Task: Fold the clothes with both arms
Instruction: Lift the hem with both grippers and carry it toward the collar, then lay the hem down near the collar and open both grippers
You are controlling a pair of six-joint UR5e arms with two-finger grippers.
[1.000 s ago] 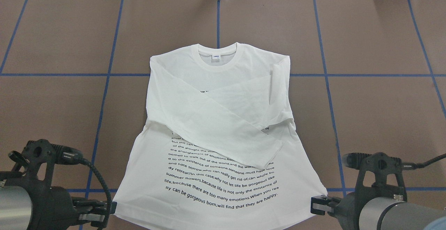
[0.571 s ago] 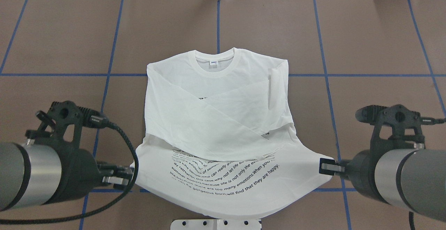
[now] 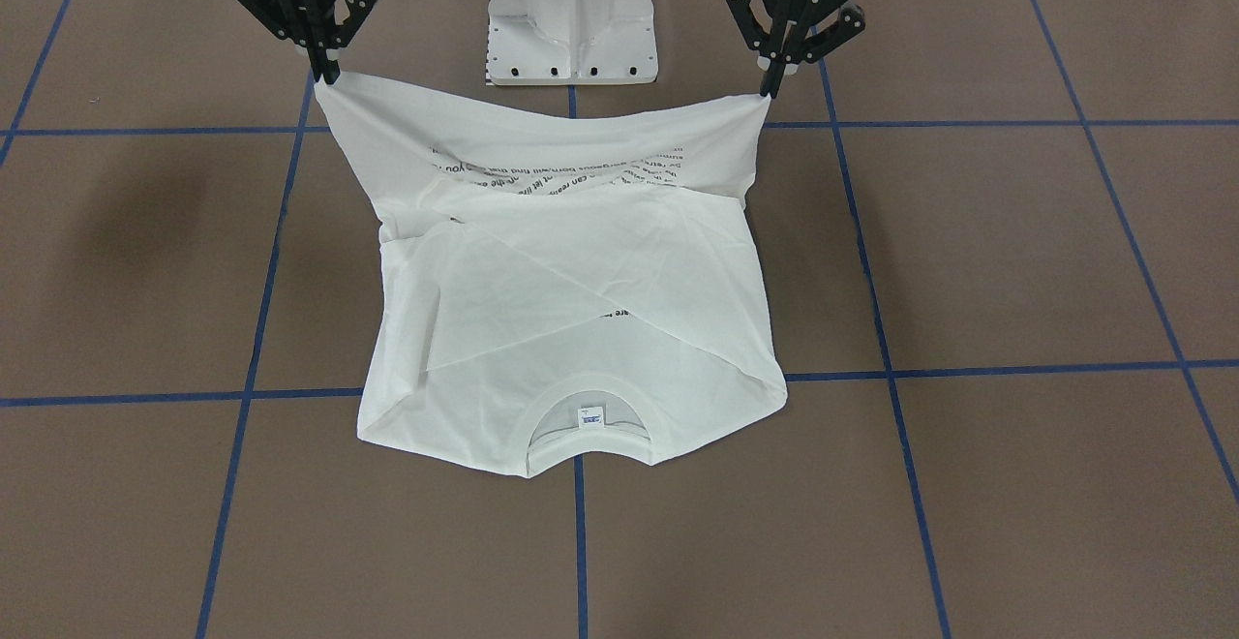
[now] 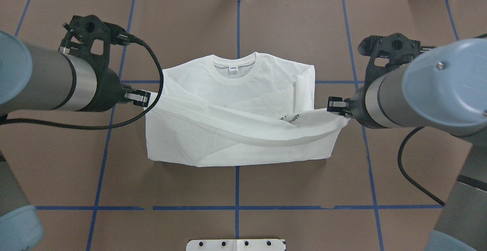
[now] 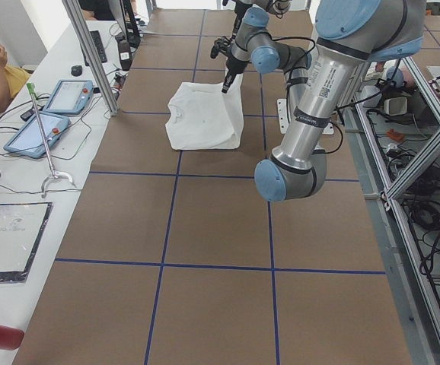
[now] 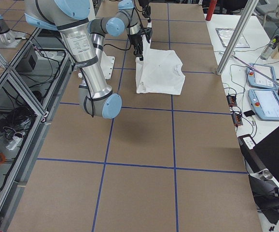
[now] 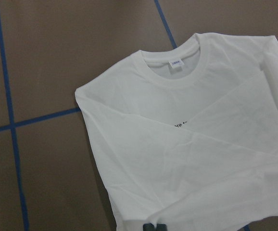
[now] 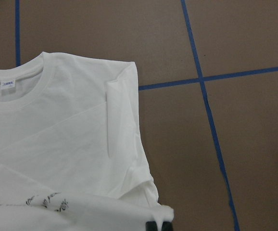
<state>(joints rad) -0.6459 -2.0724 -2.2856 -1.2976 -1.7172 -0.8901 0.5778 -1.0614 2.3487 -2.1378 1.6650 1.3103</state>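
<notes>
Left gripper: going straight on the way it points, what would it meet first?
Probably the shirt itself: the left gripper points down, shut on the hem corner, above the flat part's edge. Depth is unclear, so it might be bare table beside it.

Blue-taped brown table (image 4: 296,34), white pedestal (image 3: 571,15)

Left tool (image 4: 146,99) and right tool (image 4: 330,104) carried T-shirt (image 4: 213,148) hem toward collar (image 4: 236,80).

one T-shirt (image 4: 228,91) (white), two claws (image 4: 147,99) (image 4: 329,105)
</notes>
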